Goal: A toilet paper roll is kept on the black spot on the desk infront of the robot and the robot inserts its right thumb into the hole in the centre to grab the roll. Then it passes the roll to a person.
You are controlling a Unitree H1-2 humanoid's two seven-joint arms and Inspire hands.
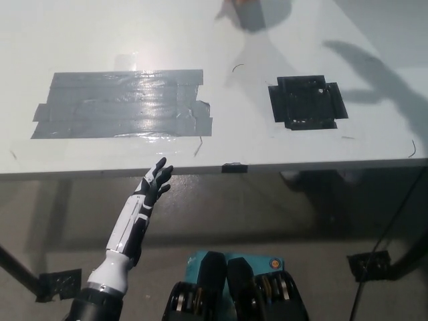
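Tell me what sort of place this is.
Probably a robotics lab or test room, not a home. A plain white desk carries a black spot marking an object position and a patch of grey tape strips; below it is bare grey floor. The robot's left hand rests open by the desk edge.
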